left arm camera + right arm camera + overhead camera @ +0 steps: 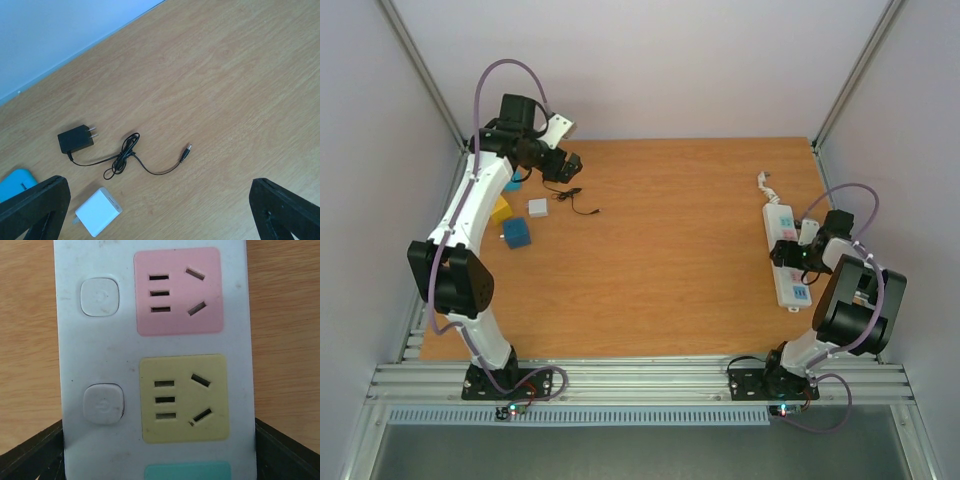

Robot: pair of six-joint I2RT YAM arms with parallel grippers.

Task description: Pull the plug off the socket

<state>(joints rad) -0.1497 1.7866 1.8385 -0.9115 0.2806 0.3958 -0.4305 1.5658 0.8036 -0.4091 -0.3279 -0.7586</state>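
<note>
The plug lies free on the bench beneath the left jaws — apart, empty. The socket sits far right, outlets bare, the right jaws closed on its sides — pulling looks done; letting go of the socket still remains.

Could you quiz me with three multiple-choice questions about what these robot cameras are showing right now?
1. Where does the black plug lie?
A. in the power strip
B. loose on the table, far left
C. in a claw

2. Which outlet face sits between the pink and teal ones?
A. yellow
B. purple
C. grey

3. The left claw is:
A. shut on the cord
B. open, empty
C. out of view

Answers: B, its prongs are bare on the wood; A, the yellow face; B, fingers wide apart above the table.
</note>
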